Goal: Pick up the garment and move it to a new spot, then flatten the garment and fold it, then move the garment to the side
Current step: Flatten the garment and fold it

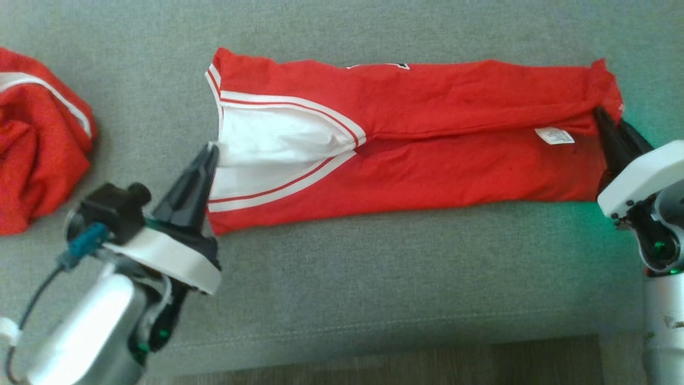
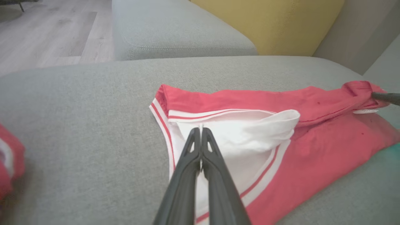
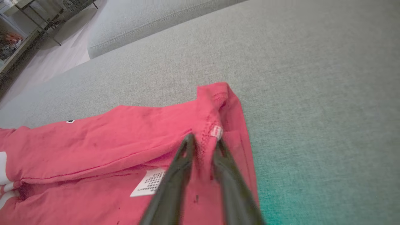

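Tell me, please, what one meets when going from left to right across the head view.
crumpled red cloth → left gripper → folded red garment → white label near the garment's right end → right gripper

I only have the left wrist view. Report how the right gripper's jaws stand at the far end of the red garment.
Observer: In the right wrist view the right gripper has its jaws apart, with a ridge of hem of the red garment between them.
Operator: Describe the red scrap at my left edge.
Observer: The head view shows a second red piece, crumpled in a heap with a white stripe, lying apart from the folded one.
Operator: Check the garment's far edge for marks.
Observer: A small black-and-white logo patch peeks out along its top edge in the head view.
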Controlling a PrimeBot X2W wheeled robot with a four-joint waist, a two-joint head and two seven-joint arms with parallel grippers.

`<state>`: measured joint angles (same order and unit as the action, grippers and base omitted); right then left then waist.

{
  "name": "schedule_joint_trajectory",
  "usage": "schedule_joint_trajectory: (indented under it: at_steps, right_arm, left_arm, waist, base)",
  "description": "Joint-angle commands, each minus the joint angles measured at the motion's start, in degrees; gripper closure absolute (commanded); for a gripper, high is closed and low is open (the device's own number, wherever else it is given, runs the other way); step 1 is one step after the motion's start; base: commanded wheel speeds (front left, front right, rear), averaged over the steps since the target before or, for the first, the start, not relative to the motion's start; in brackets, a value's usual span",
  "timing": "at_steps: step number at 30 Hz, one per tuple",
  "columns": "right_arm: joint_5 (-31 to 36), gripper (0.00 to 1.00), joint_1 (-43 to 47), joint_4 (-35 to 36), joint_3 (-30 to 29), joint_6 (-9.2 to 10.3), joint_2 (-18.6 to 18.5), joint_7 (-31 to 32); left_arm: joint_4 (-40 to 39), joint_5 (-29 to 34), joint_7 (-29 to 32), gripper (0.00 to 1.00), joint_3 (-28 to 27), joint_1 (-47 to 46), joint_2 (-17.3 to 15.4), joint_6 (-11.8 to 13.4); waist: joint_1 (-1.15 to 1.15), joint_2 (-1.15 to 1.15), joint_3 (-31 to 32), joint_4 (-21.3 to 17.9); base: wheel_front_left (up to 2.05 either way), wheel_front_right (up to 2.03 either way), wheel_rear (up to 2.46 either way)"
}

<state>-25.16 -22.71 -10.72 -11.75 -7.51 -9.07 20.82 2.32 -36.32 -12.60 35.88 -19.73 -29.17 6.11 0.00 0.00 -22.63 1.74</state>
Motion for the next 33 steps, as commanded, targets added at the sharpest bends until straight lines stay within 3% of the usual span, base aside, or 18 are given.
schedule_joint_trajectory:
  at_steps: [1, 2, 8, 12, 13, 18, 21, 25, 33]
  right_arm:
    - [0.74, 0.0, 1.17, 2.01, 0.7, 0.02, -0.12, -0.96]
    - [0.98, 0.0, 1.61, 2.17, 0.43, 0.02, 0.14, -1.63]
    - [2.77, 0.0, 5.9, 3.88, -3.98, 0.02, 3.72, -5.59]
    - [2.71, 0.0, 7.38, 2.56, -7.31, 0.02, 5.63, -6.85]
    - [2.71, 0.0, 7.38, 2.56, -7.31, 0.02, 5.63, -6.85]
    - [1.97, 0.0, 4.29, -3.09, -10.59, 0.02, 6.14, -8.0]
    - [4.36, 0.0, 1.33, -10.01, -11.56, 0.02, 6.17, -8.48]
    - [5.8, 0.0, -0.98, -15.3, -12.75, 0.02, 6.18, -8.32]
    - [15.65, 0.0, -5.7, -26.3, -19.68, 0.02, 6.18, -8.53]
  left_arm:
    - [-0.82, -1.05, -0.29, 0.36, -2.22, 0.35, -0.71, 0.44]
    - [-0.5, -1.74, -0.31, 0.0, -2.25, 1.02, 0.06, 0.84]
    - [0.85, -2.77, -1.39, 0.0, -2.61, 5.24, 4.81, 4.95]
    - [-0.11, 0.79, -2.18, 0.0, -2.85, 8.12, 8.31, 9.5]
    - [-0.11, 0.79, -2.18, 0.0, -2.85, 8.12, 8.31, 9.5]
    - [-2.52, 10.47, -2.37, 0.0, -4.54, 11.27, 12.29, 14.28]
    - [-2.97, 16.08, -2.39, 0.0, -4.25, 14.3, 14.14, 14.52]
    - [-2.89, 17.48, -2.39, 0.0, -4.79, 15.9, 15.54, 13.75]
    - [-2.18, 19.81, -2.4, 0.0, -6.25, 17.73, 17.93, 11.11]
  waist:
    - [0.0, 0.0, 0.82, -0.15]
    - [0.0, 0.0, 1.3, -0.19]
    - [0.0, 0.0, 5.18, 0.1]
    - [0.0, 0.0, 8.18, 0.68]
    - [0.0, 0.0, 8.18, 0.68]
    - [0.0, 0.0, 10.76, 2.35]
    - [0.0, 0.0, 12.55, 4.3]
    - [0.0, 0.0, 13.55, 5.61]
    - [0.0, 0.0, 14.88, 8.23]
  base:
    - [0.0, 0.0, 0.0]
    - [0.0, 0.0, 0.0]
    - [0.0, 0.0, 0.0]
    - [0.0, 0.0, 0.0]
    - [0.0, 0.0, 0.0]
    - [0.0, 0.0, 0.0]
    - [0.0, 0.0, 0.0]
    - [0.0, 0.0, 0.0]
    - [0.0, 0.0, 0.0]
